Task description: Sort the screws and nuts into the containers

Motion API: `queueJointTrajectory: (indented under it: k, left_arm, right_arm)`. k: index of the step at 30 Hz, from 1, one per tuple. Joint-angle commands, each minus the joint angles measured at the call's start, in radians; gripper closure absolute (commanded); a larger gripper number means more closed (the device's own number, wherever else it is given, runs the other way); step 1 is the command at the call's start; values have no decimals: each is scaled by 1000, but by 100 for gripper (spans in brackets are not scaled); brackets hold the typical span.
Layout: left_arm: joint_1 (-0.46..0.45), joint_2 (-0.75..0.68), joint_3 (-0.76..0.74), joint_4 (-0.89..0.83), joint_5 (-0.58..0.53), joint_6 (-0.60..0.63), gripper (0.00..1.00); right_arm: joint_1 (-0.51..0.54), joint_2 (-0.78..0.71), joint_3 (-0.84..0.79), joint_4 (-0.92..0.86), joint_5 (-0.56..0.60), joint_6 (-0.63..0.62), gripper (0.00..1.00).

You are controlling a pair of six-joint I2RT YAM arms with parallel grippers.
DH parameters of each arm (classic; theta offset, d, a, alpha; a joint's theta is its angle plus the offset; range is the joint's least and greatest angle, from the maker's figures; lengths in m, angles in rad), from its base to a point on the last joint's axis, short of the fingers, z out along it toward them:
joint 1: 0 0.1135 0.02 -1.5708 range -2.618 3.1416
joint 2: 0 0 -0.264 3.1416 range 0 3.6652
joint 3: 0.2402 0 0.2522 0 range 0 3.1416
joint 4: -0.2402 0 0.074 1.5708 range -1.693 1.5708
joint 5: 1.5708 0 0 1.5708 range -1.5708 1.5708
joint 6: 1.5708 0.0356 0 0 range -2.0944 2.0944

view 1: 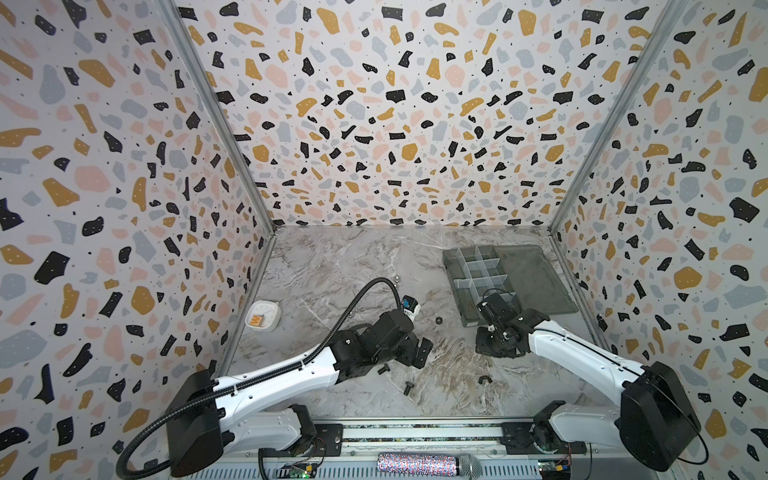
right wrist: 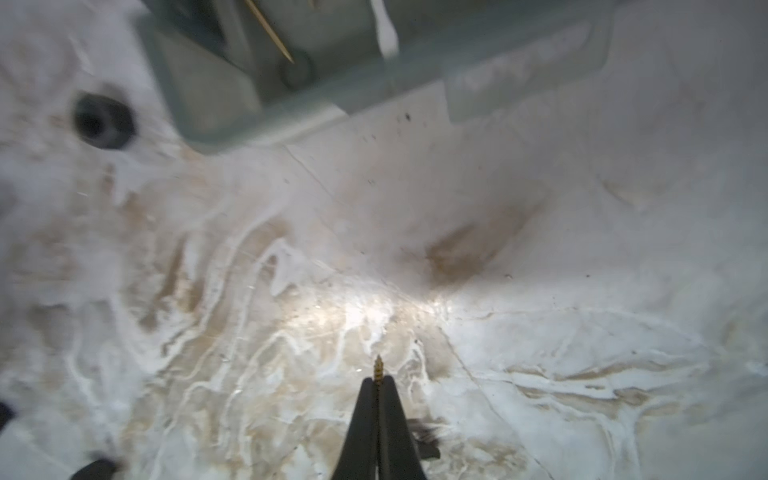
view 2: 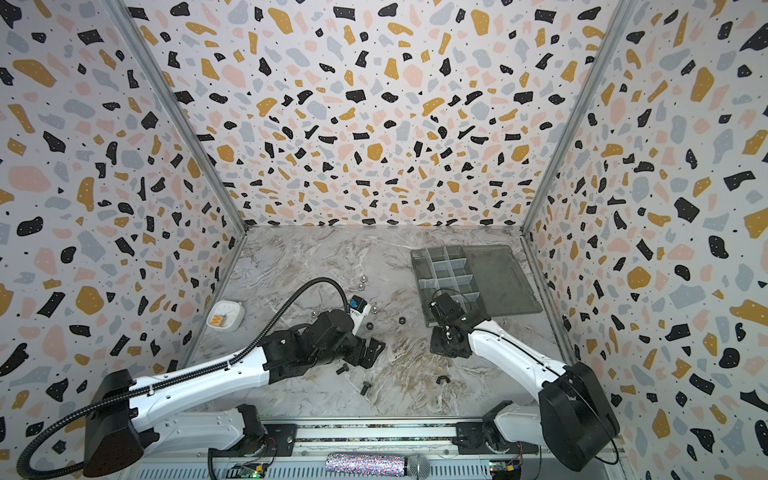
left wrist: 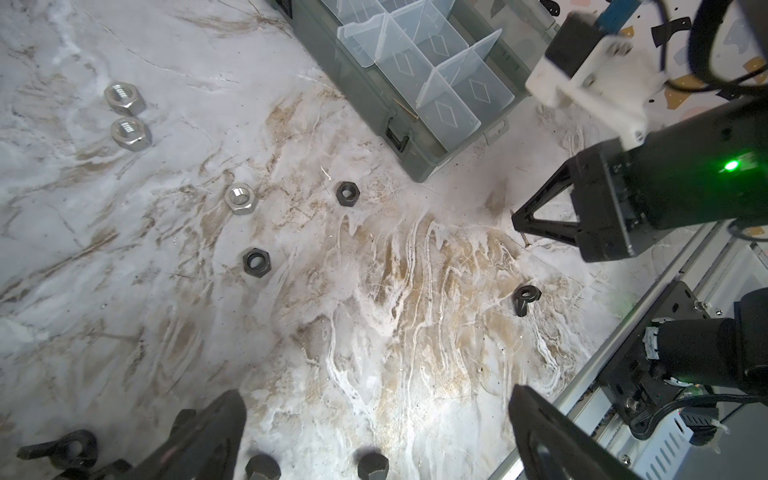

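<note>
My right gripper (right wrist: 377,380) is shut on a thin brass screw (right wrist: 378,365) whose threaded tip sticks out past the fingertips, just above the marble near the organiser box's (right wrist: 232,95) front corner. Another brass screw (right wrist: 270,31) lies in a near compartment. My left gripper (left wrist: 376,395) is open and empty, well above two black bolts (left wrist: 372,463) (left wrist: 262,467). In the left wrist view, silver nuts (left wrist: 124,98) (left wrist: 240,198), black hex nuts (left wrist: 348,193) (left wrist: 256,261) and a black wing nut (left wrist: 525,296) lie loose on the table.
The organiser box (view 1: 469,274) sits at the back right with its lid (view 1: 536,274) open flat to the right. A white dish (view 1: 262,316) stands by the left wall. A metal rail (view 1: 415,434) runs along the table's front edge.
</note>
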Motion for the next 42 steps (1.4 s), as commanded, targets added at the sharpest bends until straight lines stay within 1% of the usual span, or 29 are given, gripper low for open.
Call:
queueJointTrajectory:
  k: [1,6,14,19,24,25,26,29,31,34,38,41,42]
  left_arm:
    - [-6,8,41,-2,-25,5,0]
    - [-7,37,77,-26,-43,5,0]
    - [-6,63,127,-63,-116,8,0]
    - [-3,87,158,-91,-155,5,0]
    - [7,91,157,-82,-164,-2,0]
    - [10,93,156,-82,-164,-1,0]
    - [14,96,156,-83,-165,1,0]
    - [23,104,153,-84,-164,1,0]
    - [25,109,148,-85,-163,-1,0]
    - [27,120,144,-86,-157,-2,0]
    - [25,133,134,-89,-127,13,0]
    - [7,149,139,-104,-130,18,0]
    - [-2,154,142,-107,-135,17,1]
  right_arm:
    - [3,-16,81,-53,29,-34,100]
    - [-29,74,168,-7,34,-109,100]
    - [-95,297,328,75,28,-240,100]
    - [-138,420,387,133,3,-281,100]
    - [-169,527,420,174,-33,-311,100]
    - [-170,543,429,177,-40,-321,97]
    - [-170,554,438,178,-45,-330,92]
    - [-170,533,437,196,-64,-348,77]
    - [-169,489,429,203,-75,-356,72]
    - [-169,415,439,178,-78,-367,68]
    - [-168,307,450,113,-79,-375,67]
    - [-167,209,396,64,-60,-376,65]
    - [-168,168,360,55,-47,-374,61]
